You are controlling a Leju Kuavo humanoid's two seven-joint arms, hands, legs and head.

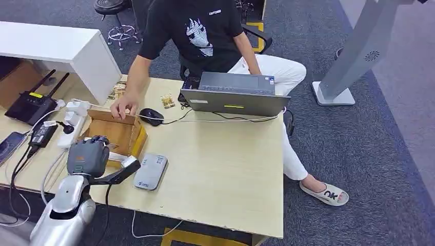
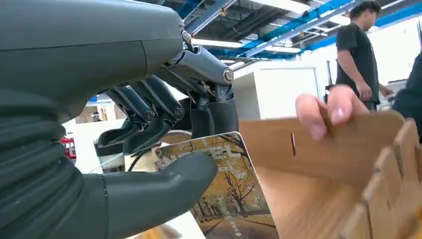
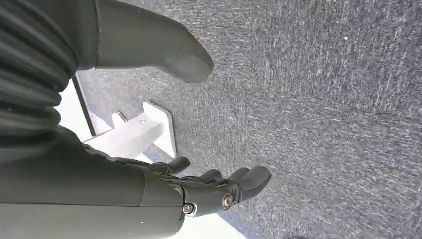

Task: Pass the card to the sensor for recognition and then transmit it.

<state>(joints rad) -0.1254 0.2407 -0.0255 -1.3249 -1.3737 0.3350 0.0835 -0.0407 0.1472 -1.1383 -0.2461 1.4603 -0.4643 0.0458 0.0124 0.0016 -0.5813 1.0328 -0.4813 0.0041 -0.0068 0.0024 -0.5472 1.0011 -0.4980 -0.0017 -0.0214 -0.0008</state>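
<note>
1. We see the left hand (image 1: 88,156) raised over the wooden box (image 1: 115,132), thumb and fingers pinching the card (image 2: 226,194).
2. A person's hand (image 1: 123,106) grips the box's far wall.
3. The right hand (image 3: 199,186) hangs over carpet, fingers loosely spread, holding nothing.

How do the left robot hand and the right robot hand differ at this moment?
The left robot hand pinches a card between thumb and fingers; the right robot hand holds nothing, with thumb and fingers apart. The left robot hand is raised over the table, beside the cardboard box; the right robot hand hangs above the grey carpet. Both have a grey ribbed cover and dark fingers.
</note>
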